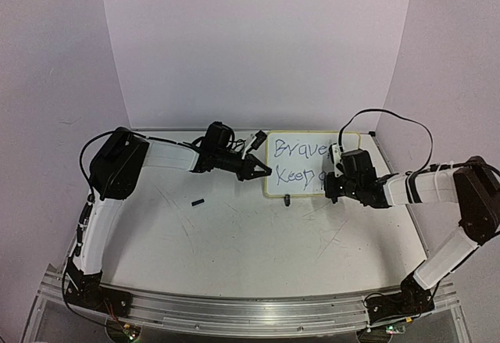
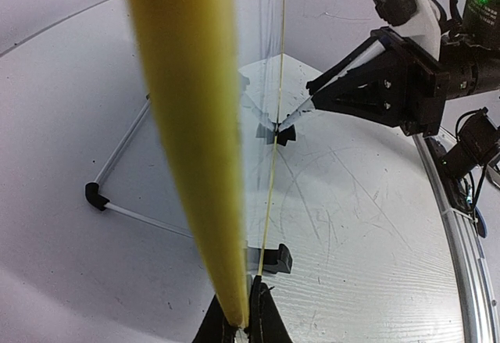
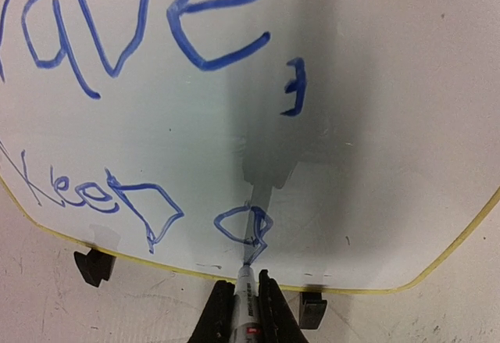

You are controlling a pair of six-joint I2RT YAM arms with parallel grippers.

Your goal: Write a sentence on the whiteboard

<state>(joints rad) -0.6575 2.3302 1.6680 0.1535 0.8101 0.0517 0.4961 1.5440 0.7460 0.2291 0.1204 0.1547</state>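
Marker (image 3: 247,302) tip — just inside whiteboard (image 3: 367,163) edge

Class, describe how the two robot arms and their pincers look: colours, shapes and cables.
The left arm and right arm have white tube-like links joined by bulky black joints. The left pincer and right pincer have slim black tapered fingers. A thin black cable loops above the right arm.
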